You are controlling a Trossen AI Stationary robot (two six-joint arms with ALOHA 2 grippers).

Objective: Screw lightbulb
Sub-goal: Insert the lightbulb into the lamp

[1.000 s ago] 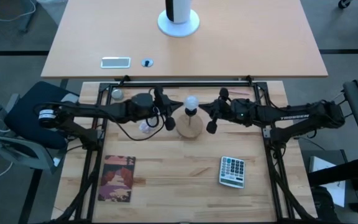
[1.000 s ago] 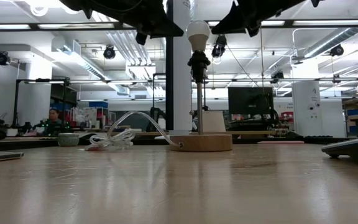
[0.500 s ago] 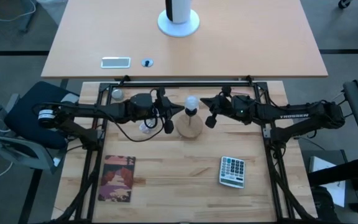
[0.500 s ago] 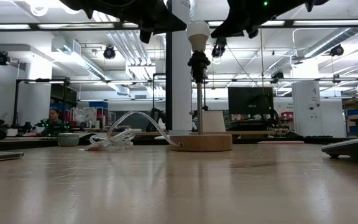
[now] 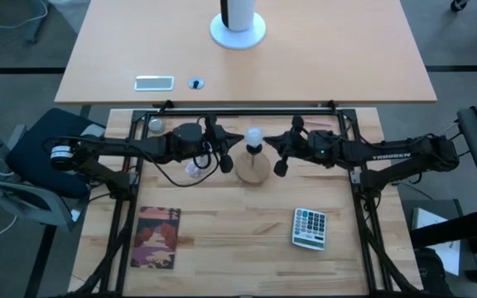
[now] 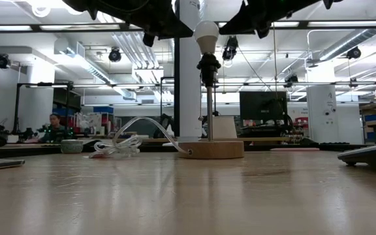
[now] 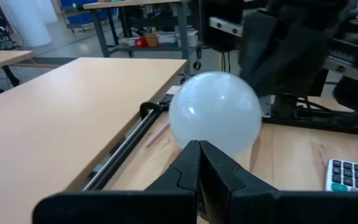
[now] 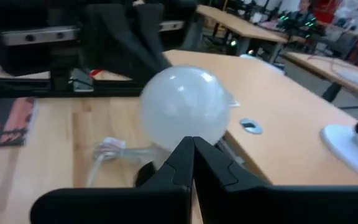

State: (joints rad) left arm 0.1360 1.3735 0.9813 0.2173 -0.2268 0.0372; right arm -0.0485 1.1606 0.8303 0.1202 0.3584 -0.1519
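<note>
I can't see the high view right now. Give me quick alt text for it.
A small frosted-white lightbulb sits atop a lamp stand with a round wooden base at mid-table, flanked by the shut left gripper and shut right gripper, neither holding it. Nearer the front lie a grey calculator and a reddish booklet.

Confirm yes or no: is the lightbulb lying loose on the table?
No, the lightbulb sits upright atop the lamp stand, well above the table.

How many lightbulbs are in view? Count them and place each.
1. The lightbulb sits atop the lamp stand at the table's middle, between both arms. None else shows.
</note>
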